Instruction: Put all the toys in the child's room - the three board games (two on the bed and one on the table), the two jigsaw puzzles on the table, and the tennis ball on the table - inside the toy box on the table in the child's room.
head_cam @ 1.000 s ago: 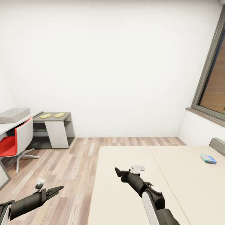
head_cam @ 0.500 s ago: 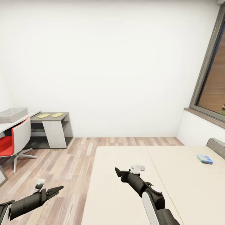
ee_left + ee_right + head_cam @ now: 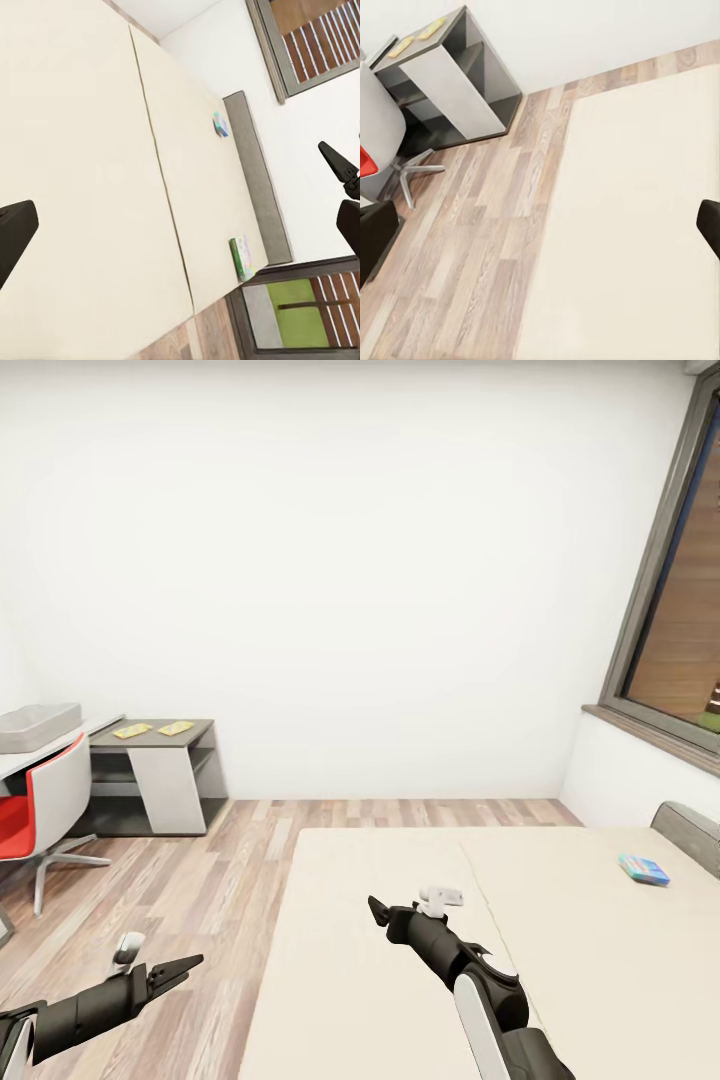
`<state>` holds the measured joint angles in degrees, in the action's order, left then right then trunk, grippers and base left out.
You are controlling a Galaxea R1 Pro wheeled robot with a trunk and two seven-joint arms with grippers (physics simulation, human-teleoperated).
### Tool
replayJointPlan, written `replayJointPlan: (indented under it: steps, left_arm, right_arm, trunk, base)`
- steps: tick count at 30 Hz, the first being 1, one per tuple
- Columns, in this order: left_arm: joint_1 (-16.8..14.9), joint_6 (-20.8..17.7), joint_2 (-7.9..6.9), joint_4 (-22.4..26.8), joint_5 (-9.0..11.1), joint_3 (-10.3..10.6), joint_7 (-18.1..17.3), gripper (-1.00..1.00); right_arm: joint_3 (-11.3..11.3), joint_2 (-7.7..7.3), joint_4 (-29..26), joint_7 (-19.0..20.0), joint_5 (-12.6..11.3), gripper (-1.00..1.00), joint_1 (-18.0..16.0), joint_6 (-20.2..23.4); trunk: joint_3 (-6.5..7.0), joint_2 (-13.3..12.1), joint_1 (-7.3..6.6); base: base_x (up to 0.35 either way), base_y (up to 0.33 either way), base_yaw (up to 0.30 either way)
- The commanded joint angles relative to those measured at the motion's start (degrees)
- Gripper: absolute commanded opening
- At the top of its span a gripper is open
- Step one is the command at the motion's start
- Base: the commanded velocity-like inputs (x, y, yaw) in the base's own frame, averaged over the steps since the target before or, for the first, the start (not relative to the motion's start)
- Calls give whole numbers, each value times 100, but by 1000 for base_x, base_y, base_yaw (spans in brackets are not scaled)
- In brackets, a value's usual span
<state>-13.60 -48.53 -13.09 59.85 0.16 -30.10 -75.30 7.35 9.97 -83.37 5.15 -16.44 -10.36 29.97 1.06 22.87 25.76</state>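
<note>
At far left the grey toy box [image 3: 38, 726] sits on the pale table [image 3: 20, 762], with a red-and-white chair [image 3: 40, 815] in front. Beside it, two yellow flat pieces [image 3: 132, 731] lie on the dark cabinet [image 3: 160, 775] — too small to identify. The left gripper [image 3: 175, 970] hangs over the wood floor [image 3: 190, 890], fingers apart. The right gripper [image 3: 378, 912] hovers above the bed [image 3: 400, 1000], holding nothing — its wrist view shows both fingers at opposite edges, spread wide. A blue game [image 3: 643, 869] lies on the mattress's right half near the headboard [image 3: 688, 832]; the left wrist view also shows a white-and-green game [image 3: 241, 257] by the headboard.
</note>
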Motion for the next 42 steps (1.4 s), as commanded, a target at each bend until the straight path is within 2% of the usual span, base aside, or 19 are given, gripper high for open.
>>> replayJointPlan:
  steps: [1,42]
  left_arm:
    - [-2,-60,0,0,1,-5,-19,100]
    - [-2,-59,0,0,1,-5,-19,100]
  right_arm:
    - [-6,3,-4,12,-9,100,-1,29]
    - [-6,3,-4,12,0,100,-1,35]
  trunk:
    - [-3,5,3]
    - [-3,5,3]
  base:
    - [0,-152,0]
    - [0,-152,0]
